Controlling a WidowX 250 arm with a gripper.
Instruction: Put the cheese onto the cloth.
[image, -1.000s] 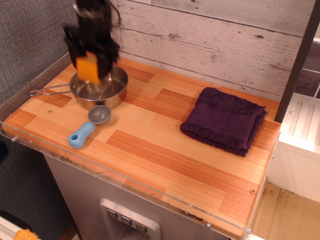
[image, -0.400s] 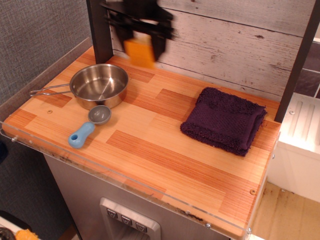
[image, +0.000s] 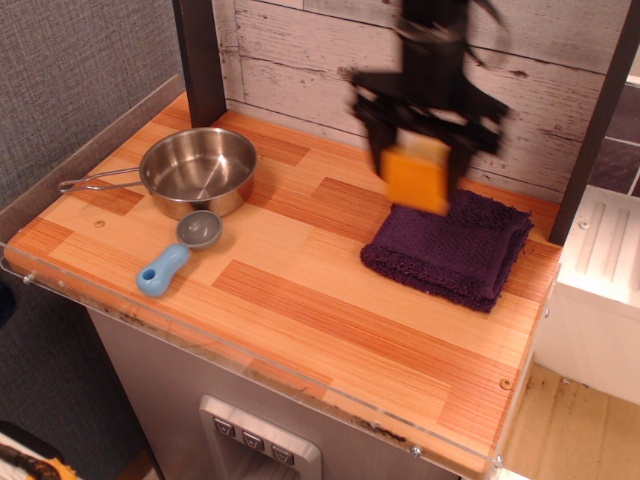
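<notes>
No legible text, label, brand or number anywhere — not on any object or surface.

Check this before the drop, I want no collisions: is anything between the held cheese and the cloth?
Nothing visible. The claw holds the orange-yellow wedge of cheese above the back-left edge of the dark purple folded terry cloth, whose top is bare.

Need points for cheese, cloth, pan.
cheese (image: 418, 176): observation.image view, front face, held in gripper.
cloth (image: 462, 250): same view, top surface centre.
pan (image: 222, 196): same view, outer side wall.
</notes>
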